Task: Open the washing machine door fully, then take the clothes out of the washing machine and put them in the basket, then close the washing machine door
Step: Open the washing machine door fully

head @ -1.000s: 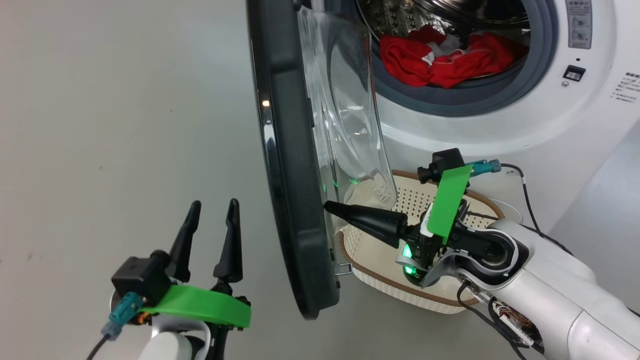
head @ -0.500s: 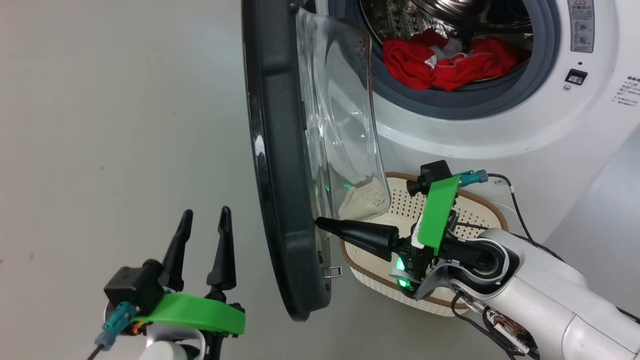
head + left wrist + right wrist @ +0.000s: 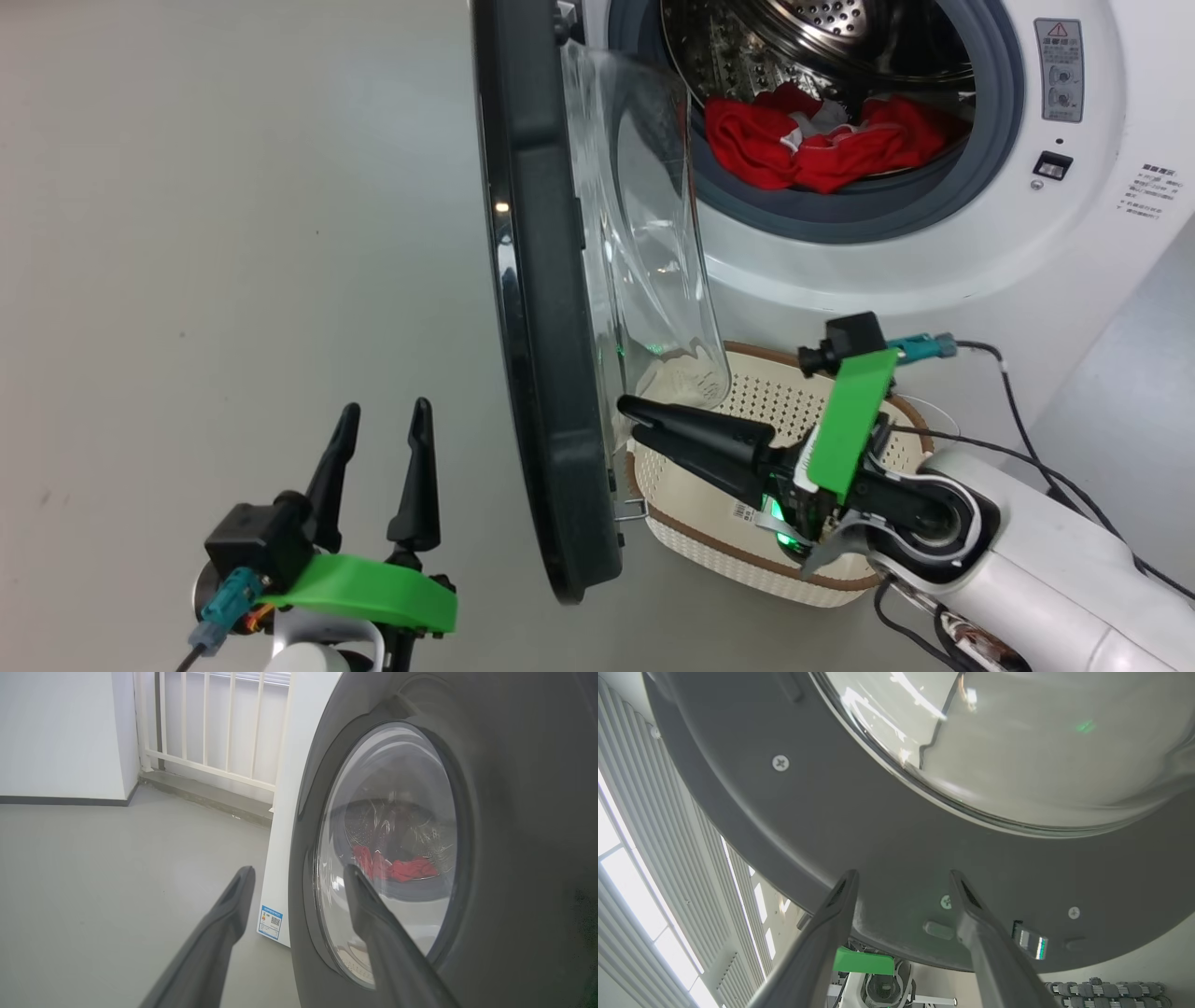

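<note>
Left gripper low left, fingers apart, empty – right gripper fingers parted, tips at inner rim of washing machine door, which stands open edge-on. Basket on floor behind door – clothes heaped in washing machine drum

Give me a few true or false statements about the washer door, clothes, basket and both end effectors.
The clothes lie inside the washing machine. True.
The basket holds a red garment. False: its visible part holds no clothes.
The washing machine door is shut. False: it stands open.
The left end effector is open and empty. True.
The right end effector is at the door's outer face. False: it is at the door's inner side.
</note>
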`<state>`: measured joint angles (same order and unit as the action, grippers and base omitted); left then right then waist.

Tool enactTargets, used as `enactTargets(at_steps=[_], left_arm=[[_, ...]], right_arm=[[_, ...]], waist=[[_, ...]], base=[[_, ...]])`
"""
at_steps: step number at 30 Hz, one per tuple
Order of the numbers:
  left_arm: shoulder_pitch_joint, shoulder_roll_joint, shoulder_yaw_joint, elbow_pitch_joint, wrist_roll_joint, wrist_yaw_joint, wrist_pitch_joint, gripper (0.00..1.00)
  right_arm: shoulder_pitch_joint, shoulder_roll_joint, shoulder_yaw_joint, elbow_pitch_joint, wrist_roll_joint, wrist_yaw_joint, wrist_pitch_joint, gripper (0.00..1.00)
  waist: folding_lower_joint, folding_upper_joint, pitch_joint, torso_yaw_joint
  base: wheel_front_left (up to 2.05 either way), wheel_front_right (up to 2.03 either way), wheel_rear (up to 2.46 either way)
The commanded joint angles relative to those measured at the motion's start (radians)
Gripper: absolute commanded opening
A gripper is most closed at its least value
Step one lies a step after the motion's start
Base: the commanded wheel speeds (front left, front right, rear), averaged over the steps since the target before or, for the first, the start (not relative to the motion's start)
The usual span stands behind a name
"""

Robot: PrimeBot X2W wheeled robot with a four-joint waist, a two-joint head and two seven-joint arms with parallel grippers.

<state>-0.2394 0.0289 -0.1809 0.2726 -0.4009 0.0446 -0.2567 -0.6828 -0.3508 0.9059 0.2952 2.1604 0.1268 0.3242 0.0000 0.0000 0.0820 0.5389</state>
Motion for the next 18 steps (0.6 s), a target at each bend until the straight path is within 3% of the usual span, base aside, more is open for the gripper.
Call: enactTargets(at_steps=[1,5,10,18], left_arm=[[-0.001,0.022,0.042,-0.022,0.013,-0.005,-0.005,1.00],[0.003,0.022,0.052,-0.026,0.018,-0.010,-0.005,1.00],[0.012,0.022,0.051,-0.035,0.021,-0.019,-0.005,1.00],[0.028,0.021,0.055,-0.040,0.029,-0.019,-0.005,1.00]], right_arm=[[0.032,-0.015,-0.020,-0.035,-0.029,0.004,-0.027,1.00],[0.055,-0.047,-0.025,-0.051,-0.094,0.004,-0.084,1.00],[0.058,-0.099,0.023,-0.008,-0.319,0.004,-0.262,1.00],[0.041,-0.078,0.100,0.180,-0.618,0.004,-0.538,1.00]], waist=[[0.0000,0.0000,-0.004,-0.002],[0.0000,0.0000,-0.009,-0.005],[0.0000,0.0000,-0.016,-0.013],[0.0000,0.0000,-0.029,-0.028]], base=[[0.00,0.00,0.00],[0.00,0.00,0.00],[0.00,0.00,0.00],[0.00,0.00,0.00]])
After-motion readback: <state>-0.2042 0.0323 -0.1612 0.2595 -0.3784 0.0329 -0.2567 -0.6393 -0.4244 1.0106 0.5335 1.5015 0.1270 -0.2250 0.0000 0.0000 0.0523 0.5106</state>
